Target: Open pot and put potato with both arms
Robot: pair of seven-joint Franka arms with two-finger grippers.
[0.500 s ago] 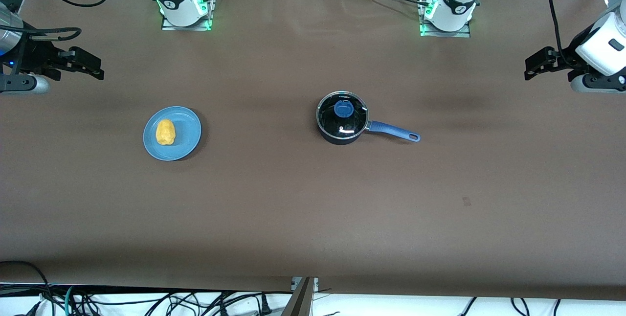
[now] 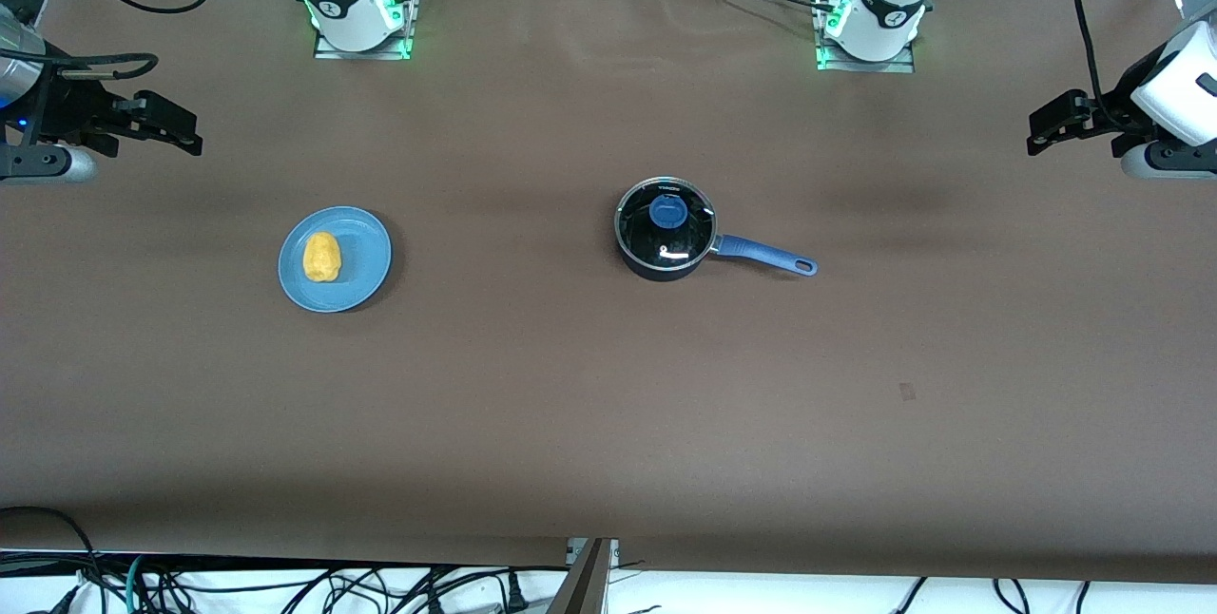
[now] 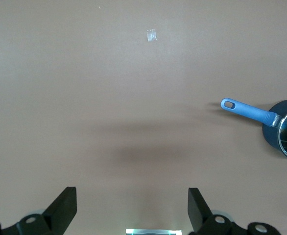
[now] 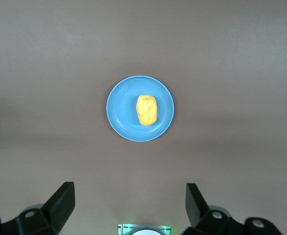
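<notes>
Pot point(image 2: 665, 232) lidded, potato point(image 2: 322, 257) on plate point(image 2: 366, 258). My left gripper point(image 2: 1038, 134) and right gripper point(image 2: 190, 134) hang spread; I should centre squarely on the knob point(image 2: 667, 212).

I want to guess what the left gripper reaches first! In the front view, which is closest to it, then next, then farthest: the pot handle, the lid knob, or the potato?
From the open left gripper:
1. Pot handle, pointing toward the left arm's end.
2. Lid knob, atop the pot, mid-table.
3. Potato, on the blue plate, toward the right arm's end.
</notes>
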